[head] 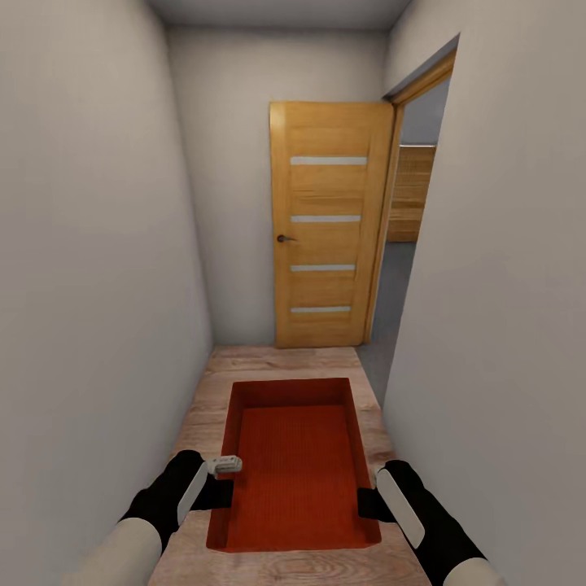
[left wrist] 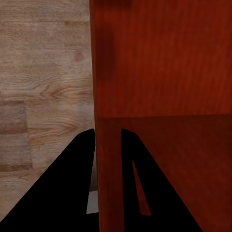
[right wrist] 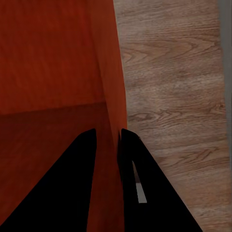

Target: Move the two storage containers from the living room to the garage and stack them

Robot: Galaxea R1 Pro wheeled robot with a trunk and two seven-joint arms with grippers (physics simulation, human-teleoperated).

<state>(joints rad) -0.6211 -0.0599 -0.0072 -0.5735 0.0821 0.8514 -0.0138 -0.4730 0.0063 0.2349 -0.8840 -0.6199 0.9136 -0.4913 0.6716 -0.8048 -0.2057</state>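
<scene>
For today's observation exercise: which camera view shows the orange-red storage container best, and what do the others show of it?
The head view: the whole storage container shows, open top, ribbed bottom, held between the left gripper and right gripper. Each wrist view shows one wall, pinched between black fingers.

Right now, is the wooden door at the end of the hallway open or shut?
Open. The wooden door is swung back against the end wall, and the doorway beside it shows grey floor beyond.
</scene>
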